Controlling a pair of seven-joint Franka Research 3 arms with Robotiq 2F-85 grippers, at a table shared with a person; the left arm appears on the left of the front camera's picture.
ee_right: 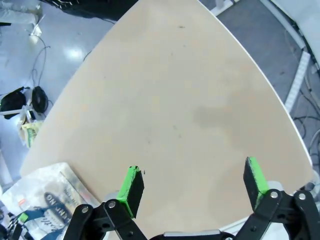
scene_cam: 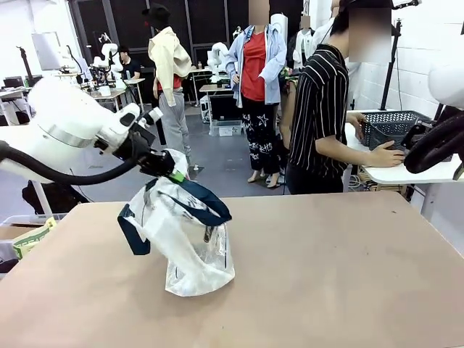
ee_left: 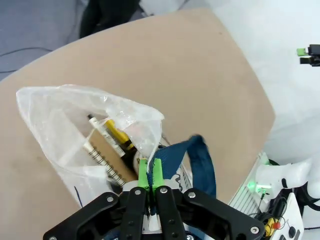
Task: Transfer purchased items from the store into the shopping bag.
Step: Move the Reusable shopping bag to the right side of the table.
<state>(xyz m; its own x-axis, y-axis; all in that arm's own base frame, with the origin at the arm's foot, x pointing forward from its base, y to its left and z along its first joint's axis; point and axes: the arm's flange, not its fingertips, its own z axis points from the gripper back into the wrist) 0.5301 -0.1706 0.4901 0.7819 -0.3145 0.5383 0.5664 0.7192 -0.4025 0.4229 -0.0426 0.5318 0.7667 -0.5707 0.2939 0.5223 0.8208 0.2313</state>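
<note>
At table's 9 o'clock side, clear crinkly plastic shopping bag w/ navy straps point(scene_cam: 190, 239) is pinched at its rim, at 11 o'clock, by left gripper point(ee_left: 150, 175), clamped tight. Right gripper point(ee_right: 192, 182) is held spread wide, nothing between pads.

The right claw point(ee_right: 192, 186) gapes above the table point(ee_right: 190, 100), shopping bag point(ee_right: 45, 197) nearby.

table point(scene_cam: 348, 275): bare right of shopping bag point(scene_cam: 190, 246) | bag mouth point(ee_left: 107, 130): open, items inside

Clear shopping bag point(scene_cam: 190, 243) upright on table, bright lab point(scene_cam: 390, 125) beyond, items point(ee_left: 112, 137) inside bag
</note>
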